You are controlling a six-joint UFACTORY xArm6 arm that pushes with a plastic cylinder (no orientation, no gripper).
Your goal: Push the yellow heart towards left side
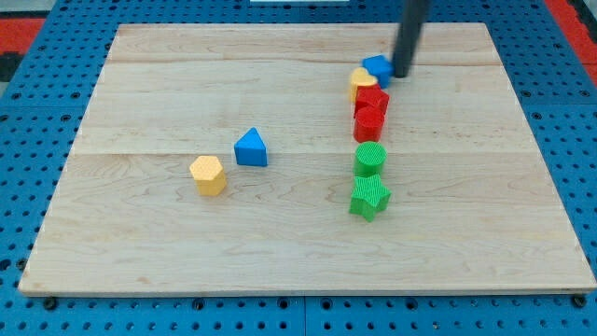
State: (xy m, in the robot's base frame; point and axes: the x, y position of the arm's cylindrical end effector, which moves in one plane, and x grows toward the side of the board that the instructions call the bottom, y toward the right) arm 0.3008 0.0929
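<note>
My tip (402, 74) is the bare lower end of a straight dark rod; it has no jaws, so it grips nothing and only rests on the wooden board (140, 233). It stands at the board's 1 o'clock area, touching or just beside a blue block (378, 68), which lies at its 9 o'clock; whether the two truly touch cannot be told. The rod's upper part is cut off by the view's top edge.

The yellow heart (362, 81) sits at the 8 o'clock side of the blue block, pressed against it, and well to the right of the board's middle. Only its rounded yellow top and left face show; its lower right is covered by a red block, but the heart-shaped top can be made out.

At the heart's 6 o'clock two red blocks (370, 112) stand stacked in a line down the view, touching each other. Further along at 6 o'clock come a green cylinder (370, 159) and a green star (369, 198), close together.

Well apart at 8 o'clock from my tip lie a blue triangle (251, 148) and a yellow hexagon (208, 175), near each other.
</note>
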